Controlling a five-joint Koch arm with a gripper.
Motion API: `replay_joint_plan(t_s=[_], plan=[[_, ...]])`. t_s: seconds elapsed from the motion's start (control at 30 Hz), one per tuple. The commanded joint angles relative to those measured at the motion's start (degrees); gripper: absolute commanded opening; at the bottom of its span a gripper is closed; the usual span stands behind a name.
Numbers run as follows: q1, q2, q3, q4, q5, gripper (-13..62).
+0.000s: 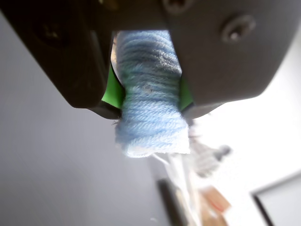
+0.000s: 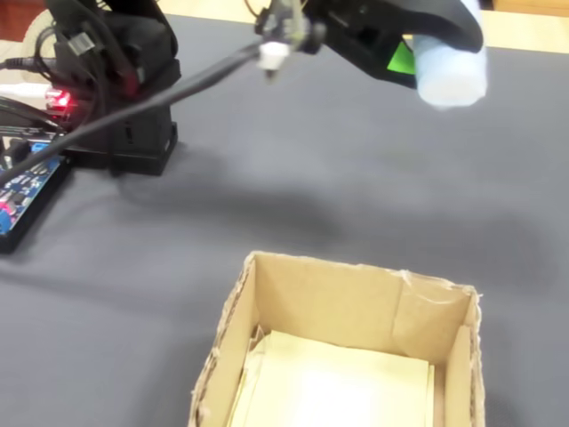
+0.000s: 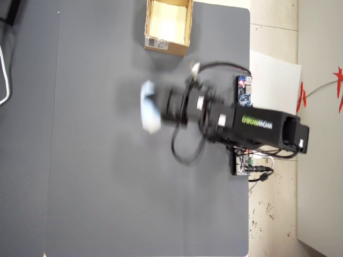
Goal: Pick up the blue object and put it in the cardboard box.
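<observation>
The blue object (image 1: 150,101) is a pale blue roll wound with yarn. My gripper (image 1: 151,102) is shut on it, green pads pressing its waist from both sides. In the fixed view the blue object (image 2: 452,71) hangs high above the grey table, beyond the cardboard box (image 2: 356,307), which stands open with a pale yellowish inside. In the overhead view the blue object (image 3: 149,107) is blurred, held out left of the arm by the gripper (image 3: 159,107), and the cardboard box (image 3: 168,47) stands at the table's top edge with a white label on its side.
The arm's black base (image 2: 124,89) and a blue circuit board (image 2: 22,182) with cables sit at the left of the fixed view. A grey mat (image 3: 107,187) covers the table. A white sheet (image 3: 276,69) lies on the floor at the right.
</observation>
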Motion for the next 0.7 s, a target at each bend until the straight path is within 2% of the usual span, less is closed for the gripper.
replay_joint_plan(t_s=[0.0,0.17,0.37,0.67], plan=[[3.3,0.6,-5.7,-3.8,-3.5,4.5],[11.7,-2.0,-8.0,-3.5,-4.7,4.6],[23.8,-11.5,-14.9,0.0,-4.8,4.6],[33.8,-23.6,-20.2,6.0,-4.7,4.8]])
